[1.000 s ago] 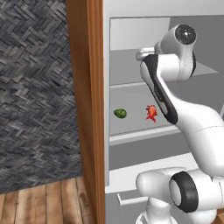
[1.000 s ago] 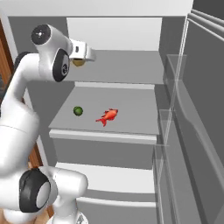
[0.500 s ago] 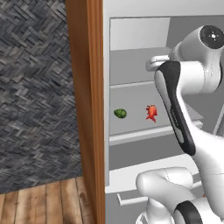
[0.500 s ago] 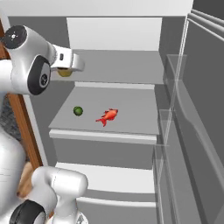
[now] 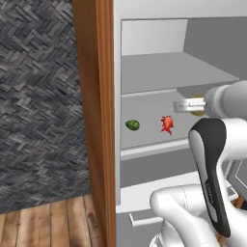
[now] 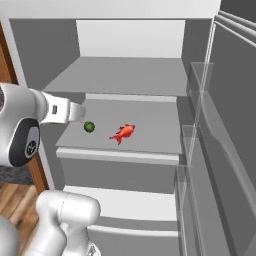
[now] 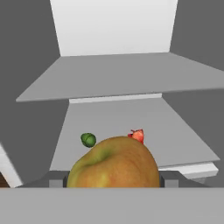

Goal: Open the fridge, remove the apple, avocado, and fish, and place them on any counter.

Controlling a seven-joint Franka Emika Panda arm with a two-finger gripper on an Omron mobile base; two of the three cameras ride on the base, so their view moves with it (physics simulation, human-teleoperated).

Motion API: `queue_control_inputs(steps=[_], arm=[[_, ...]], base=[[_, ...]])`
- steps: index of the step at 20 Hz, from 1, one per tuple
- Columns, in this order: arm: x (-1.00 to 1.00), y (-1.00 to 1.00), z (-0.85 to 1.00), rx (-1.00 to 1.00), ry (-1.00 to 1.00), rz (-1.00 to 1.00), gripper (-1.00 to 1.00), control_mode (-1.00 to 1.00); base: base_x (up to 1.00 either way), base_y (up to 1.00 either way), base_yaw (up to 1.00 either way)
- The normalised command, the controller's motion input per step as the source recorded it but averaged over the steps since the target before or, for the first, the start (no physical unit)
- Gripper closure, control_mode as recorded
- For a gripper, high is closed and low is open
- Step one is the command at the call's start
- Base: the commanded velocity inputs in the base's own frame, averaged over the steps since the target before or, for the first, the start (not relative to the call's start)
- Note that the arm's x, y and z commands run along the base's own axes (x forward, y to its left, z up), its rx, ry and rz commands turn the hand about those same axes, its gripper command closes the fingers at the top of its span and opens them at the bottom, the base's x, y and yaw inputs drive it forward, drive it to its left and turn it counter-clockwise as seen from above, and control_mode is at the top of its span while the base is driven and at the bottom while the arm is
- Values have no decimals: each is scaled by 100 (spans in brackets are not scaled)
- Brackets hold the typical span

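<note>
The fridge (image 6: 125, 75) stands open, its grey shelves bare to me. In the hand view a yellow apple (image 7: 114, 162) with a reddish blush sits between my two fingers, and my gripper (image 7: 113, 179) is shut on it. From the left base view the gripper (image 5: 190, 106) holds the apple (image 5: 198, 111) in front of the middle shelf. The right base view has the gripper (image 6: 75, 112) at that shelf's left edge. On that shelf lie the dark green avocado (image 5: 132, 125) (image 6: 89, 127) (image 7: 88, 140) and, to its right, the red-orange fish (image 5: 167, 124) (image 6: 123, 133) (image 7: 138, 135).
An orange-brown wood panel (image 5: 96, 120) borders the fridge on the left, with a dark woven wall (image 5: 38, 96) beyond it. The open fridge door with clear door shelves (image 6: 200, 125) stands at the right. A wooden floor (image 5: 48, 222) lies below.
My arm has drawn back and down from the upper shelf with the apple in the gripper. Avocado and fish have not moved.
</note>
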Motion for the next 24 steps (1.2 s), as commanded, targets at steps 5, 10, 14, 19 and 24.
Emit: queue_control_inputs(steps=[5, 10, 14, 19, 24], arm=[[-37, 0, 0, 2, -1, 0, 100, -100], [-1, 0, 0, 0, 0, 0, 100, -100], [0, 0, 0, 0, 0, 0, 100, -100], [0, 0, 0, 0, 0, 0, 100, 100], [0, 0, 0, 0, 0, 0, 100, 100]], base=[[0, 0, 0], [0, 0, 0], [0, 0, 0], [-2, 3, 0], [-70, 54, 12]])
